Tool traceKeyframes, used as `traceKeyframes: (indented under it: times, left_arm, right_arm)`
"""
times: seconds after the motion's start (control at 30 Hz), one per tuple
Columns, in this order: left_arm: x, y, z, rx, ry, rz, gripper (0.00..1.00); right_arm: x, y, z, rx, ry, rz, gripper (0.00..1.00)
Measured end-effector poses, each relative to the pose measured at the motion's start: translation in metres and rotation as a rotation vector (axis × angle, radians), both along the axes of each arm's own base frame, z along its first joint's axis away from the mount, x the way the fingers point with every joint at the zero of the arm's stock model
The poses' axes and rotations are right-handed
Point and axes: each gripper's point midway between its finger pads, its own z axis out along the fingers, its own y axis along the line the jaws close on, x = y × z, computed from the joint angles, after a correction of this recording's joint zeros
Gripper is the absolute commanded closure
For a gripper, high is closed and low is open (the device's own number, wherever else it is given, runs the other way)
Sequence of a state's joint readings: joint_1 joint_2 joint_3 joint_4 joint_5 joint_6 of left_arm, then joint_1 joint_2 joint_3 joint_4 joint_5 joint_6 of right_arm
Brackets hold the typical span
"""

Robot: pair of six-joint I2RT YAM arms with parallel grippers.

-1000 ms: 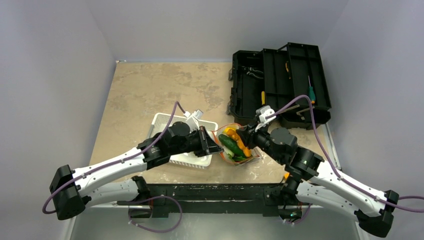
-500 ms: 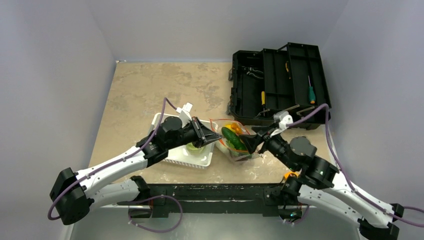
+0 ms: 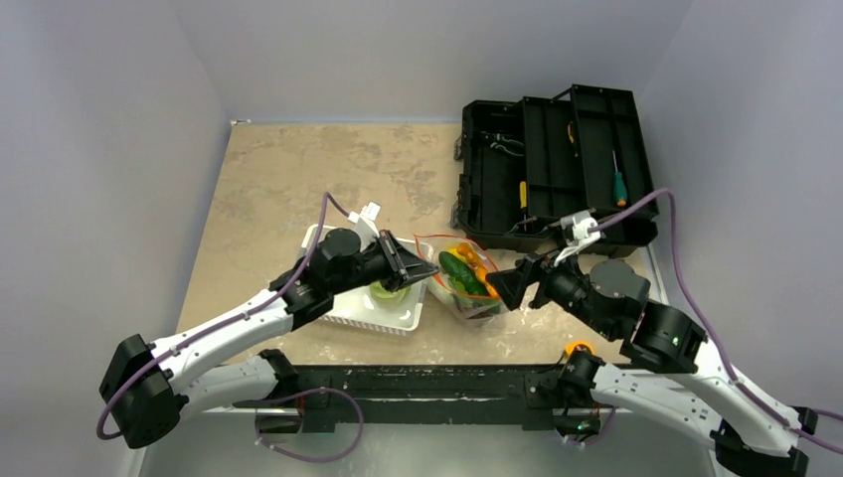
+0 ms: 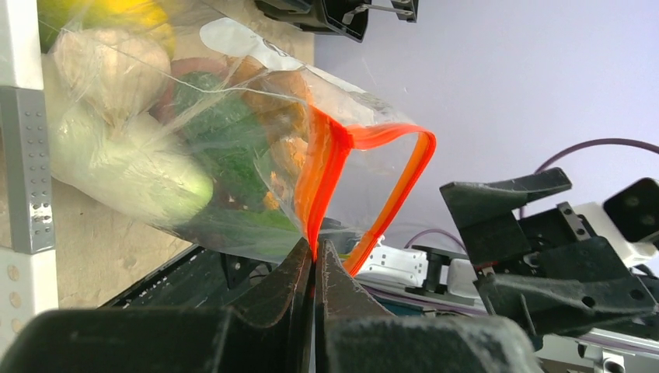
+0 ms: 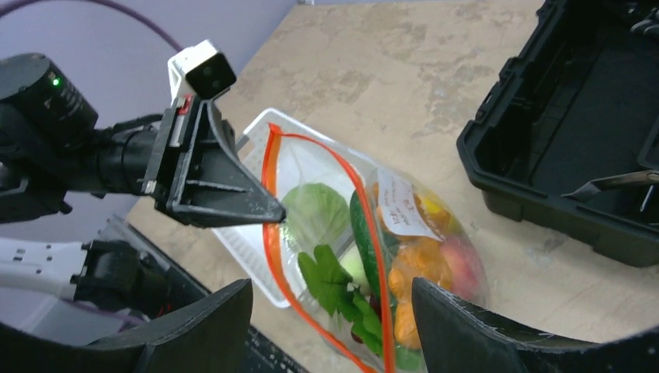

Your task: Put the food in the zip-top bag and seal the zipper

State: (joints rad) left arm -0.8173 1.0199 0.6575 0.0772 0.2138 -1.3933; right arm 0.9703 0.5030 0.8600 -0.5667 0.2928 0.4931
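The tan table [image 3: 298, 169] carries the open black toolbox [image 3: 557, 149] at its far right and the white basket [image 3: 398, 323] by the left arm. The zip-top bag [image 5: 435, 233] rests just beside the basket, between the two grippers. It holds food: green cucumber [image 5: 364, 233] and orange pieces [image 5: 420, 260]. The left gripper [image 4: 315, 260] is clenched on the zipper [image 4: 334, 155] at the gaping mouth. The right gripper [image 3: 502, 286] is released, near the bag, grasping nothing. The writing on the bag's small white label [image 5: 400, 206] is too small to read.

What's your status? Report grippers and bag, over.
Left gripper shut on the zipper. Right gripper open, clear of the zip-top bag. Food inside, mouth unsealed. White basket beside it.
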Motion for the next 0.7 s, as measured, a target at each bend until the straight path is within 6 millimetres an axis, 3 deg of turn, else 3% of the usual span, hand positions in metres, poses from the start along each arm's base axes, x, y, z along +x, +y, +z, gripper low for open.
traceKeyframes:
  times: [0.13,0.3,0.5,0.7]
  left_arm:
    - [0.003,0.000,-0.001,0.011,0.002,0.001,1.00]
    - [0.004,0.002,-0.003,0.019,0.001,0.003,1.00]
    - [0.006,0.004,-0.004,0.023,0.002,0.007,1.00]
    - [0.006,0.004,-0.004,0.022,0.003,0.005,1.00]
  right_arm:
    - [-0.009,0.007,-0.002,-0.091,0.085,0.063,0.23]
    - [-0.024,0.009,-0.042,-0.229,0.217,0.135,0.15]
    - [-0.042,0.010,-0.073,-0.316,0.315,0.222,0.11]
    - [-0.038,0.010,-0.084,-0.365,0.348,0.206,0.12]
